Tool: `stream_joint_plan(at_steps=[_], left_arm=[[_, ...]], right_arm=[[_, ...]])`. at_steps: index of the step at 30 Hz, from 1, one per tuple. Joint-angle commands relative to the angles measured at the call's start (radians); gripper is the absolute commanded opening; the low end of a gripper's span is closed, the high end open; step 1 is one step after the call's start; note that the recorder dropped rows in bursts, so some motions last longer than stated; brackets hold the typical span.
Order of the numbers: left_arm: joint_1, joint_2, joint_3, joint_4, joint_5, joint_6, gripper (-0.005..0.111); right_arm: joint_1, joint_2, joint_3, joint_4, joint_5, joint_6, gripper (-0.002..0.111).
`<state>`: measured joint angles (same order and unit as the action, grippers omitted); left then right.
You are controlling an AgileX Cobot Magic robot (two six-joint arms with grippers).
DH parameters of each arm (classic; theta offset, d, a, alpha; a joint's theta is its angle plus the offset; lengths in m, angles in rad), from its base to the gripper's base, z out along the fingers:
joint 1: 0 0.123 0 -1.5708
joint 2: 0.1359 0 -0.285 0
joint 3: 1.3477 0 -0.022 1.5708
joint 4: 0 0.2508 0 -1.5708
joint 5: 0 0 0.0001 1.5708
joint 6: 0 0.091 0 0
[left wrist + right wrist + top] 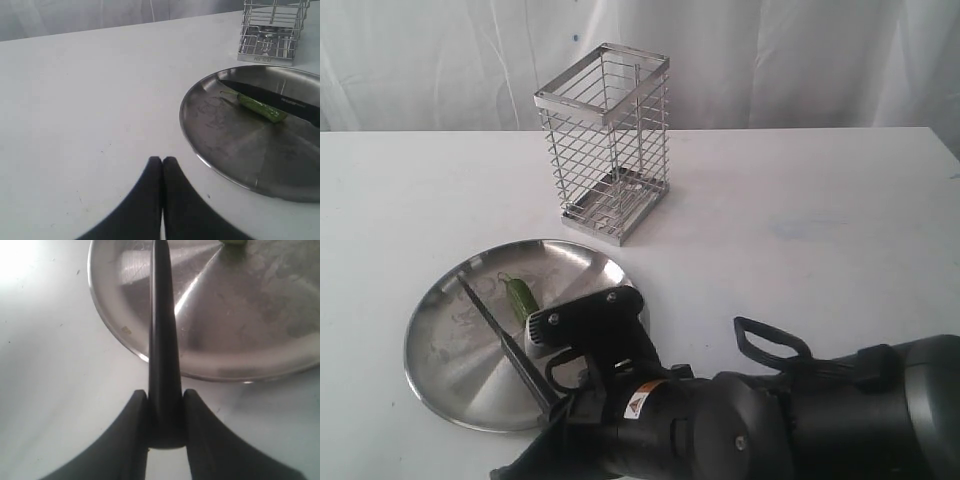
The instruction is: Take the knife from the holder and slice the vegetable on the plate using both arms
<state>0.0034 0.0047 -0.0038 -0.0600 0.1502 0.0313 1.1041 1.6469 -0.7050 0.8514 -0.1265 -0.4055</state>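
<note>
Knife (pixel 161 340) between right gripper (pixel 165 399) jaws

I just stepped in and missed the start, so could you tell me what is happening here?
The right end effector grips the black knife by its handle, with the blade reaching over the steel plate right beside the green chili, which looks uncut. The left end effector is shut, empty, over the table next to the plate. The wire holder stands behind.
</note>
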Motion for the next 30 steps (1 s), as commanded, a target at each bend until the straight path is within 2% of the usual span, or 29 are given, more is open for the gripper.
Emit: stream_joint_plan(at_steps=[1, 7, 13, 16, 18, 23, 25, 26, 27, 28, 29, 30], left_arm=[[-0.005, -0.005, 0.004, -0.006, -0.001, -0.004, 0.000], [-0.005, -0.005, 0.004, -0.006, -0.001, -0.004, 0.000], [-0.005, -0.005, 0.004, -0.004, -0.033, 0.002, 0.000], [-0.005, -0.005, 0.004, -0.238, -0.115, -0.211, 0.000], [-0.005, -0.005, 0.004, -0.327, -0.164, -0.303, 0.000], [-0.005, -0.005, 0.004, -0.329, -0.310, -0.303, 0.000], [-0.005, -0.005, 0.004, -0.329, -0.314, -0.403, 0.000], [-0.011, -0.005, -0.006, -0.284, -0.261, -0.512, 0.000], [-0.036, -0.005, -0.083, -0.133, -0.107, -0.527, 0.000], [-0.062, -0.005, -0.152, -0.076, 0.021, -0.508, 0.000], [-0.115, 0.024, -0.249, -0.126, 0.137, -0.335, 0.000], [-0.142, 0.057, -0.293, -0.199, 0.178, -0.213, 0.000]], right_arm=[[-0.057, -0.010, -0.004, 0.003, -0.007, -0.048, 0.000], [-0.137, -0.014, -0.004, 0.012, 0.034, -0.043, 0.000], [-0.149, -0.040, -0.004, 0.010, 0.041, -0.043, 0.000], [-0.149, -0.050, -0.004, 0.009, 0.043, -0.043, 0.000], [-0.149, -0.058, -0.004, 0.009, 0.043, -0.043, 0.000], [-0.149, -0.086, -0.004, 0.004, 0.058, -0.043, 0.000], [-0.149, -0.101, -0.004, 0.004, 0.058, -0.043, 0.000], [-0.149, -0.112, -0.004, 0.004, 0.058, -0.043, 0.000], [-0.149, -0.116, -0.004, 0.004, 0.067, -0.043, 0.000], [-0.149, -0.118, -0.004, 0.004, 0.081, -0.043, 0.000], [-0.149, -0.120, -0.004, 0.004, 0.102, -0.043, 0.000], [-0.149, -0.120, -0.004, 0.004, 0.111, -0.043, 0.000]])
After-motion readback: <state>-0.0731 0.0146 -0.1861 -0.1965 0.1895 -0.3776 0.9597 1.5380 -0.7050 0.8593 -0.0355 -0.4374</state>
